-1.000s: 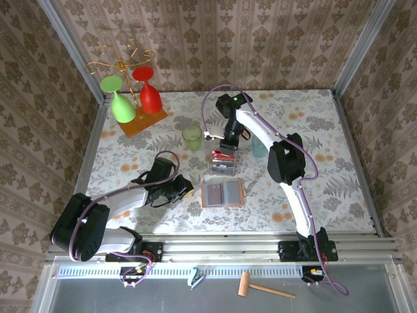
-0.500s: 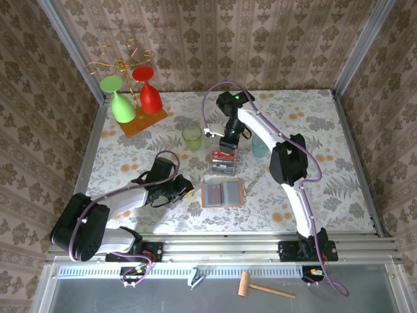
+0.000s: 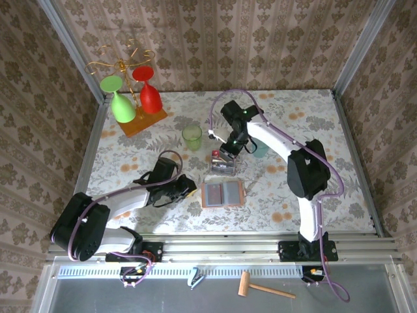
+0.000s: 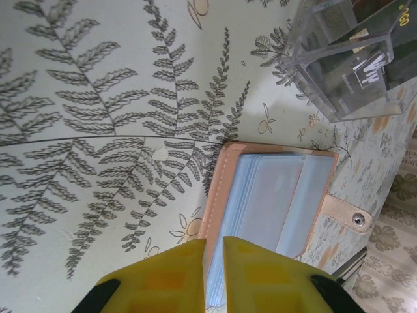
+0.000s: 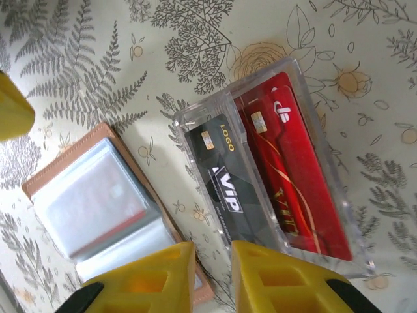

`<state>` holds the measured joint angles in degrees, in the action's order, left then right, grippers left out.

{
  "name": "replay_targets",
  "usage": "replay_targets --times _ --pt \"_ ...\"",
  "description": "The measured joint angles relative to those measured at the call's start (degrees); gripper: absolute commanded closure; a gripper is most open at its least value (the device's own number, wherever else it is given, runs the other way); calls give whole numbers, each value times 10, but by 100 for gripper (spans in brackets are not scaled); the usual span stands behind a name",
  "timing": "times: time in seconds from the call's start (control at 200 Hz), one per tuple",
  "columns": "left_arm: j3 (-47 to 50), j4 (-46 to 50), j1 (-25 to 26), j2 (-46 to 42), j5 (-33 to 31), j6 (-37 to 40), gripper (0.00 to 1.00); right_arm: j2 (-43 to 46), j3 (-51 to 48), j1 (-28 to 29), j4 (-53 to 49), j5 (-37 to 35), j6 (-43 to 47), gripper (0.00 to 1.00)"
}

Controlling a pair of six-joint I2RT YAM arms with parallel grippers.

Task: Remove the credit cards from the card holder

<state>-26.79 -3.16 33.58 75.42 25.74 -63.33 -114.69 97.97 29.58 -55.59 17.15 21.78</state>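
We see the card holder [image 4: 273, 195] in smooth, matt, leather-like material, with pockets of glossy clear plastic and a shiny metal snap [image 4: 357, 220]. The box [image 4: 319, 85] is hard transparent plastic. The red card [image 5: 293, 176] looks glossy, the table [image 4: 98, 130] matt.

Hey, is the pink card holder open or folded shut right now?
Open. The card holder lies spread flat, both grey-blue pocket halves facing up inside a pink border; the right wrist view shows its clear sleeves too.

Left fingers [image 4: 163, 277] hide one end of the card holder [image 4: 270, 195]
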Motion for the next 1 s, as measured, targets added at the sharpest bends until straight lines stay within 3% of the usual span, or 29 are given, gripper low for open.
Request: replay_targets --times 0.38,0.63,1.0 --pt "0 -22 28 23 0 0 85 104 -193 3 163 1 -312 79" --pt "0 -29 32 24 0 0 85 155 -319 11 279 50 -549 80" --pt "-3 -51 55 54 -2 -10 87 214 -402 45 364 82 -699 80"
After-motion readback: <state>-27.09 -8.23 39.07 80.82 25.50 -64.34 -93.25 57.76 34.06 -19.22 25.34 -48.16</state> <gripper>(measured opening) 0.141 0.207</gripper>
